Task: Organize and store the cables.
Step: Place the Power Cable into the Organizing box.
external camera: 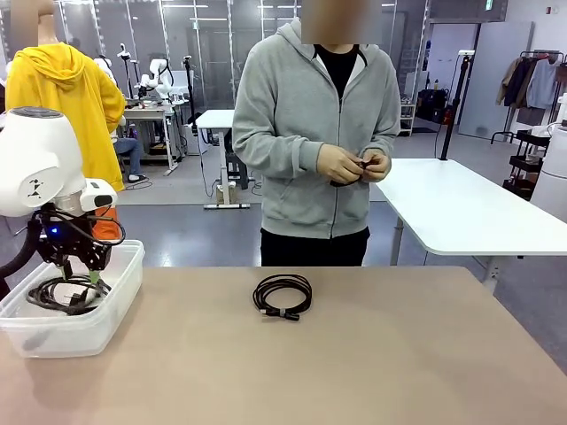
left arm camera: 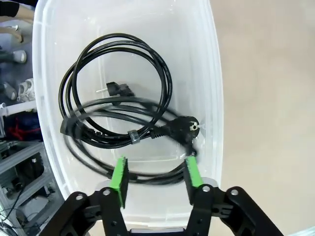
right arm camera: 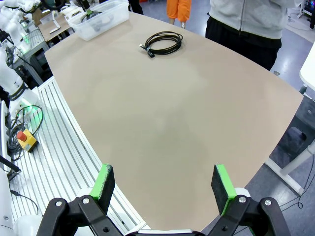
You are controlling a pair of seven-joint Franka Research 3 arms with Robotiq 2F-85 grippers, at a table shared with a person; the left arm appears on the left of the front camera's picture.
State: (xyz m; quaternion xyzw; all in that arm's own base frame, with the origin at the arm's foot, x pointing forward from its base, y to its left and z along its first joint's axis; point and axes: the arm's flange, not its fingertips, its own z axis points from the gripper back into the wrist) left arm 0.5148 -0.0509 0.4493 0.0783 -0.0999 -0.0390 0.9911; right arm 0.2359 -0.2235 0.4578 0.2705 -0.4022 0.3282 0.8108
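- left gripper (left arm camera: 155, 166) jaws parted above cord (left arm camera: 168, 78) in the bin (left arm camera: 215, 88): drop-off step
- right gripper (right arm camera: 165, 184) wide, empty
- next: fetch the coil (external camera: 283, 296) on table (external camera: 399, 354)

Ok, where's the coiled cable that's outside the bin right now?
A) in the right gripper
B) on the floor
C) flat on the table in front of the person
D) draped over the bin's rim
C: the coiled cable lies flat on the table in front of the person, well apart from the bin and from the open right gripper.
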